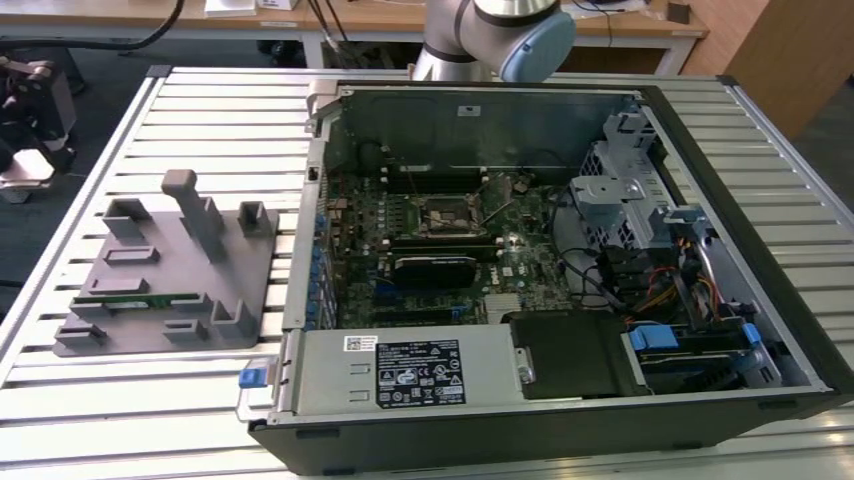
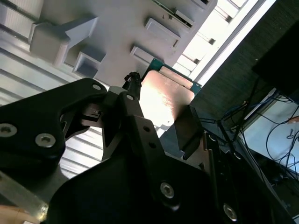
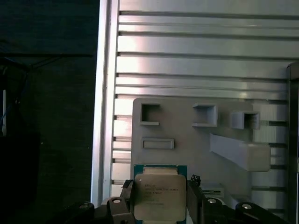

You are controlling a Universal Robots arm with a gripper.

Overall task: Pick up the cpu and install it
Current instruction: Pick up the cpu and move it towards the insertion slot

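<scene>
The cpu (image 3: pixel 159 196) is a flat square chip with a shiny metal top and a thin green rim. My gripper (image 3: pixel 160 201) is shut on it, with a black finger (image 3: pixel 127 198) against one edge and the other finger against the opposite edge. In the second wrist view the cpu (image 2: pixel 166 95) catches bright light between the fingers (image 2: pixel 135 109) of the gripper (image 2: pixel 161 116). It hangs well above the grey fixture block (image 3: pixel 187 140), near the table's edge. The black-framed socket (image 1: pixel 441 212) sits open on the motherboard inside the computer case (image 1: pixel 561 410).
The grey fixture block (image 1: pixel 174 270) stands on the slatted metal table (image 1: pixel 200 110) at the exterior view's left, with upright posts and a green memory stick (image 1: pixel 140 298) lying on it. Drive cages and cables (image 1: pixel 654 250) crowd the case's right side. The arm's base (image 1: pixel 487 30) rises behind the case.
</scene>
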